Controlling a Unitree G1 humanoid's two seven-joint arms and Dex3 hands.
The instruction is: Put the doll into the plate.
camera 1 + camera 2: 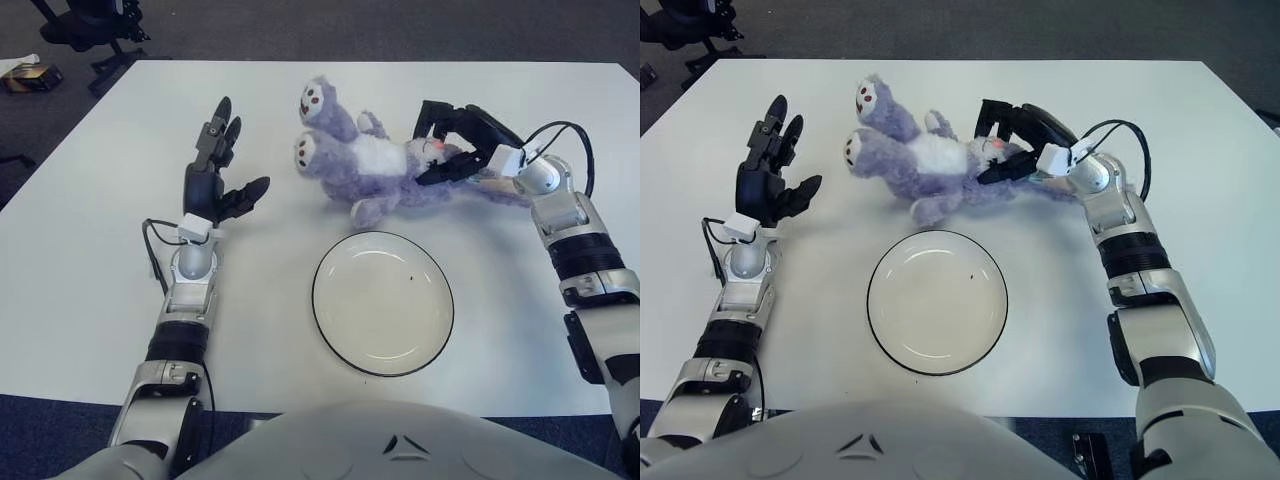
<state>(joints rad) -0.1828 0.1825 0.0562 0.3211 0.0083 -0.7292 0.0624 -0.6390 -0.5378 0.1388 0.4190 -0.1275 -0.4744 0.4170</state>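
The doll (375, 165), a purple plush lying on its back, sits on the white table (90, 260) at about twelve o'clock from the plate (383, 302), near its rim but wholly outside it. Its two soles point toward ten o'clock, and its head end lies toward three o'clock.

The right hand (455, 145) is at that head end, its dark fingers (440, 112) curled over and under the plush, clamped on the doll. Gripping at one end probably lets the arm drag or swing the soft body rather than lift it whole, so the legs trail loose.

The left hand (212, 178) shows at nine o'clock from the doll and well apart from it, held upright with fingers spread and holding nothing. It looks placed as a stop or a helper should the toy slide that way.

The plate is empty, apart from a tiny dark speck. The placing step is not yet done: the doll must travel toward six o'clock and clear the rim. Being limp, it may droop and drape over the edge.
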